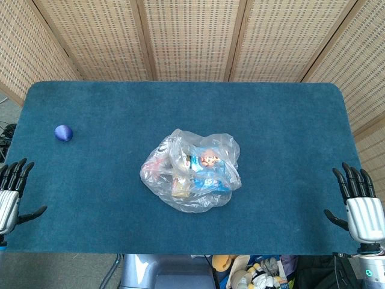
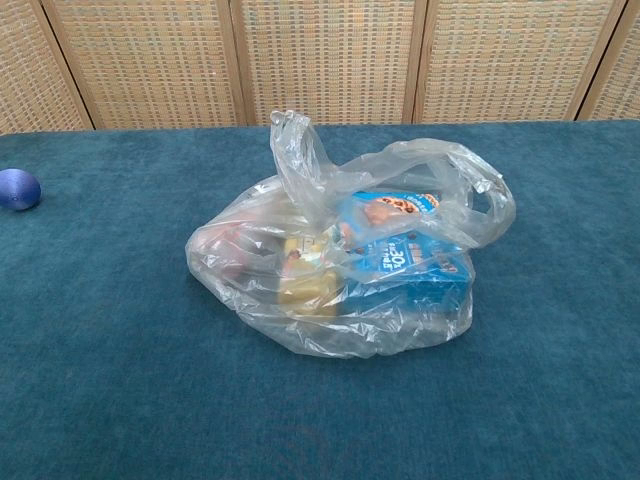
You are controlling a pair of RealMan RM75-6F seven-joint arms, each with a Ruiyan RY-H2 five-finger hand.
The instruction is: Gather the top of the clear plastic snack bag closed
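Centrally on the blue table (image 1: 90, 198) sits the bag (image 1: 191, 171), a clear plastic sack lying slumped on the cloth with its top ungathered. From the chest view its two handle loops stand loose: one rises at about 11 o'clock from the bag's middle, the other arcs over at 2 o'clock. Inside, a blue snack box (image 2: 408, 262) fills the 3 o'clock side, and a yellowish packet (image 2: 305, 285) and a reddish one (image 2: 232, 255) lie toward 9 o'clock.

Neither hand touches the bag. Seen from the head camera, the left hand (image 1: 11, 191) hovers above the table's edge at 8 o'clock from the bag, fingers apart and holding nothing. The right hand (image 1: 360, 205) hovers above the opposite edge at 4 o'clock, likewise spread and holding nothing. Both are well apart from the bag.

A small purple ball (image 1: 64, 133) lies at 10 o'clock, near the left edge. A wicker screen (image 1: 192, 36) stands behind the table at 12 o'clock.
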